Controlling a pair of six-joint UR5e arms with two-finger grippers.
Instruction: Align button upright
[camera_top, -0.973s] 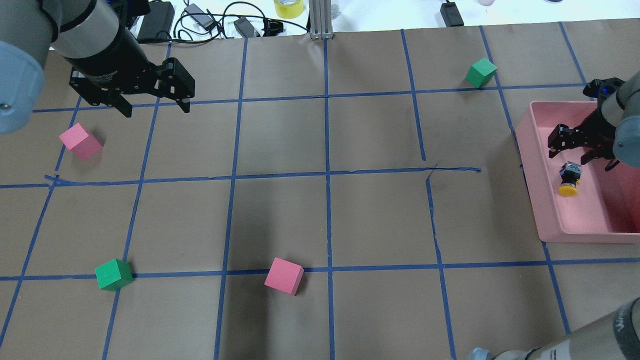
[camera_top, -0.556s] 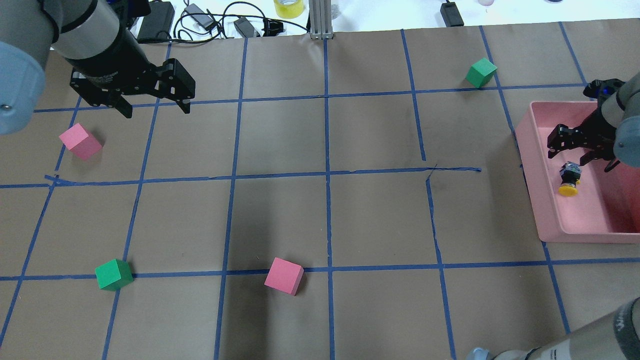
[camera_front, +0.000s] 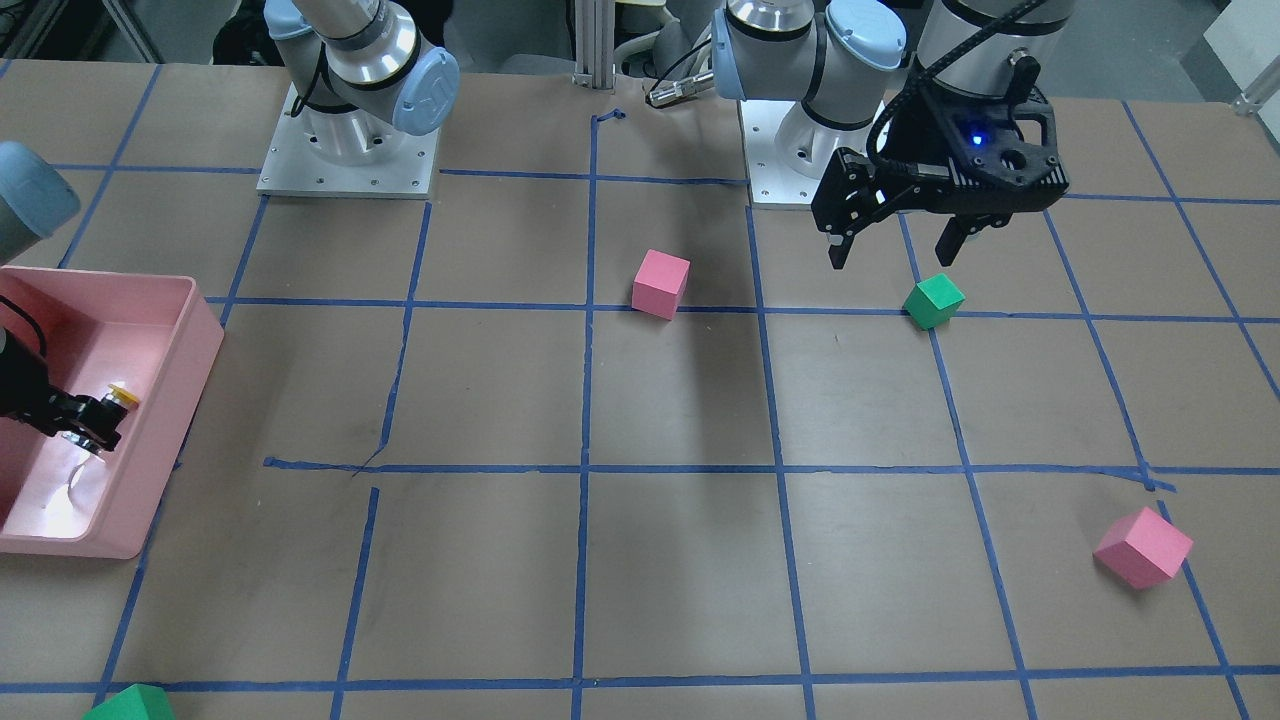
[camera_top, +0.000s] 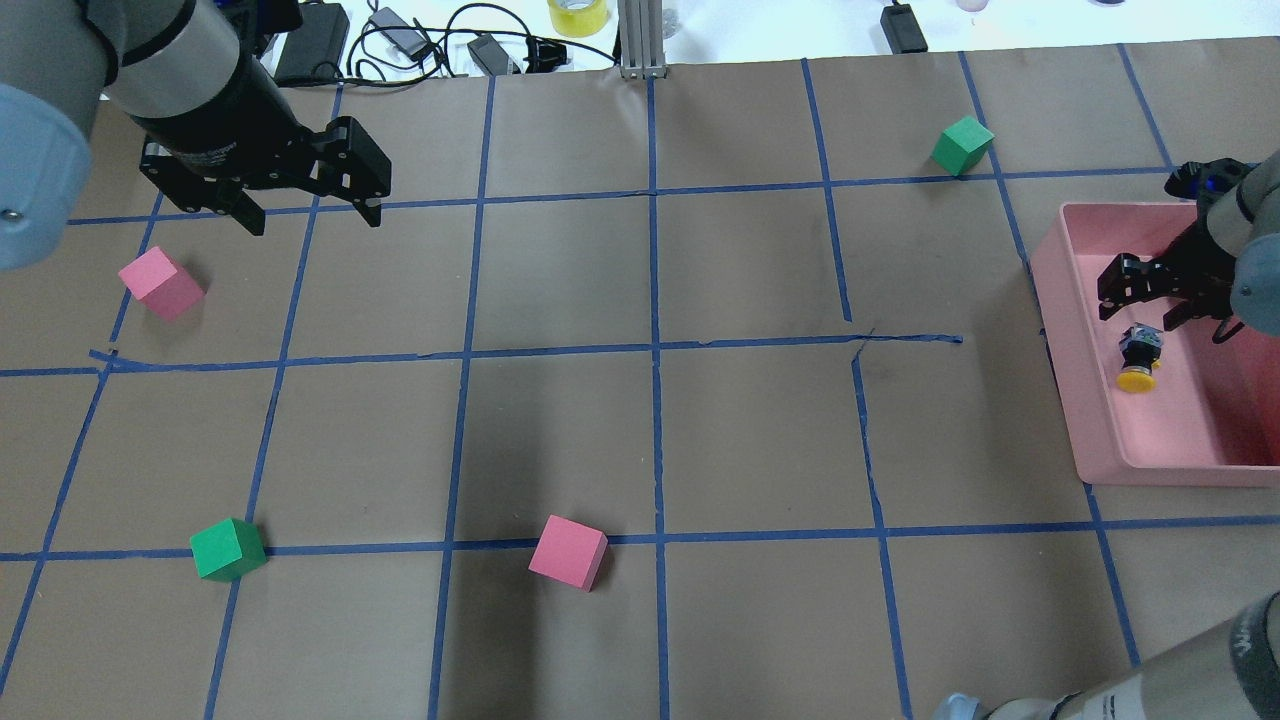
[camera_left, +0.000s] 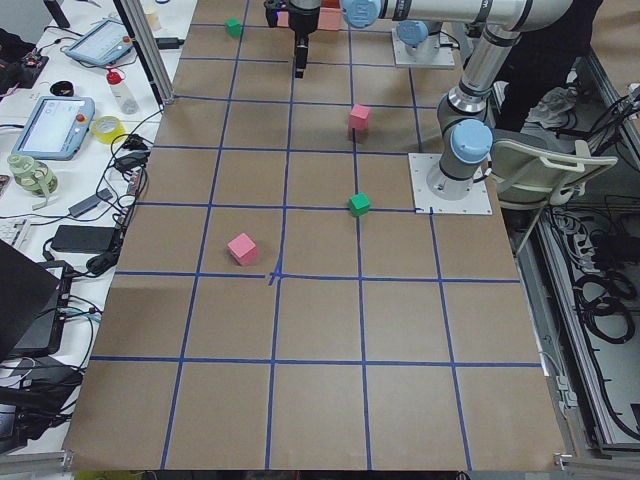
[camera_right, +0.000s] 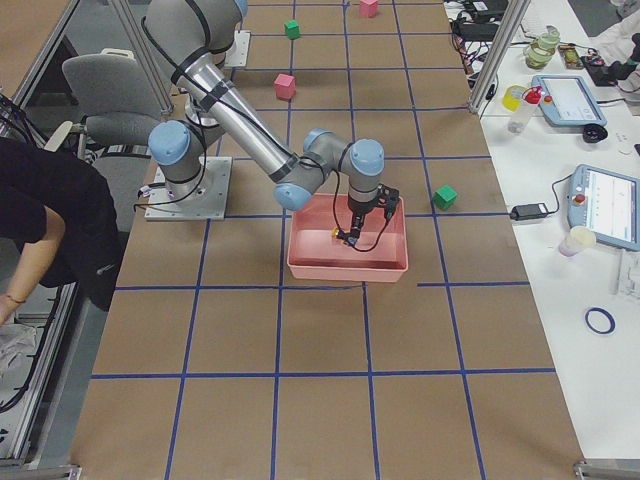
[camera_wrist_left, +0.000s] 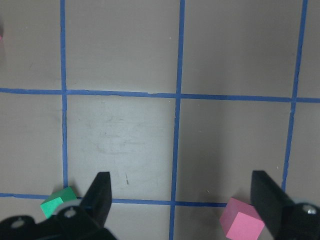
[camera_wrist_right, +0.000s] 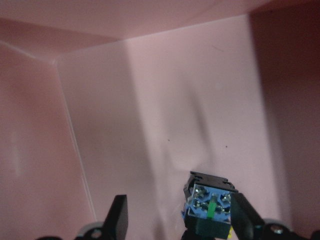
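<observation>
Button lies sideways in right-hand pink bin, below right gripper's spread jaws; left gripper's jaws likewise spread.

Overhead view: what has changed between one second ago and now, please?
Nothing has visibly changed. The right tool stays open inside the pink tray, with its fingers around the base end of the button. The button still lies on its side and is not gripped. The left tool stays open above the table, and the cubes are in the same places.
</observation>
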